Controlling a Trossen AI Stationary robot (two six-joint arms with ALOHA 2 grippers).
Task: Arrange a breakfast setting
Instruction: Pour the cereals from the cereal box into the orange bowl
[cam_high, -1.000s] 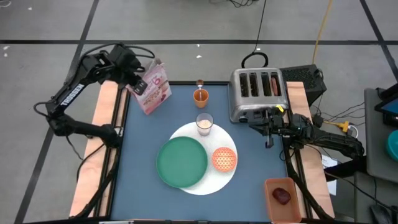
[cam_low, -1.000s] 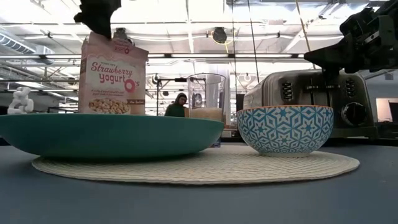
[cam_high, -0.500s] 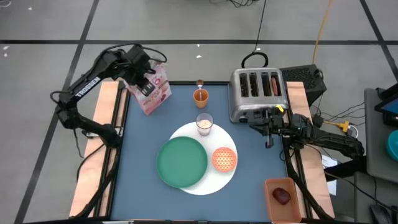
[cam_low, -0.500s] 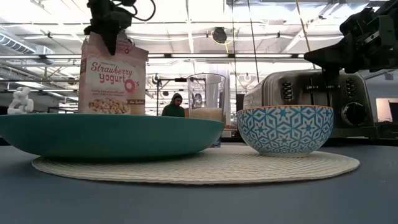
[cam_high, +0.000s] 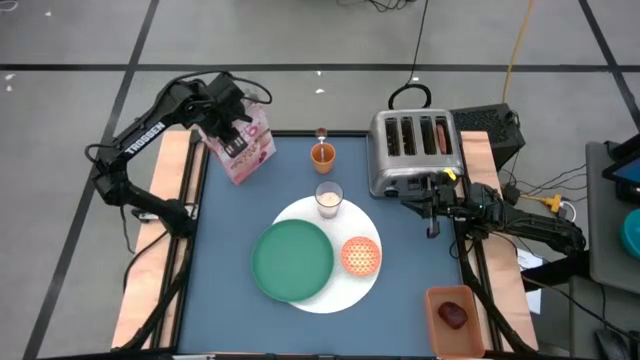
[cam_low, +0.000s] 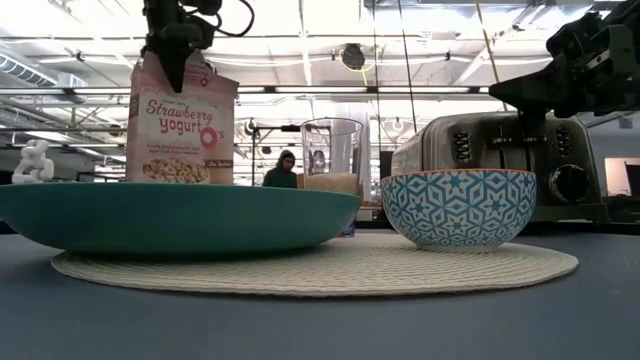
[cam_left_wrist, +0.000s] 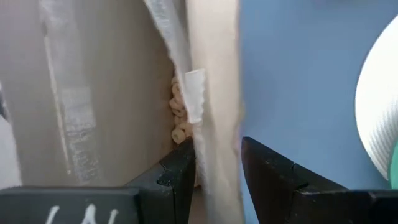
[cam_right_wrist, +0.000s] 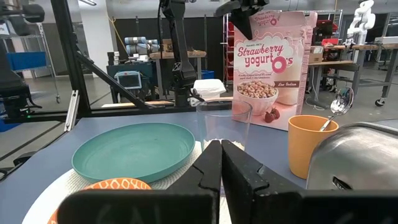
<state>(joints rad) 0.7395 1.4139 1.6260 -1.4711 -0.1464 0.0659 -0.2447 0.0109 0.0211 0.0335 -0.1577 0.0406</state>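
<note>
The pink cereal bag (cam_high: 248, 146) is standing upright at the table's far left corner, and the left gripper (cam_high: 232, 137) is sitting on its top edge, fingers (cam_left_wrist: 180, 177) parted around the open flap, cereal showing inside. The green plate (cam_high: 292, 260) and orange bowl (cam_high: 361, 256) are resting on the white placemat (cam_high: 330, 295), with the milk glass (cam_high: 329, 198) behind. The right gripper (cam_high: 431, 208) is hanging beside the toaster (cam_high: 412, 150), fingers pressed together.
</note>
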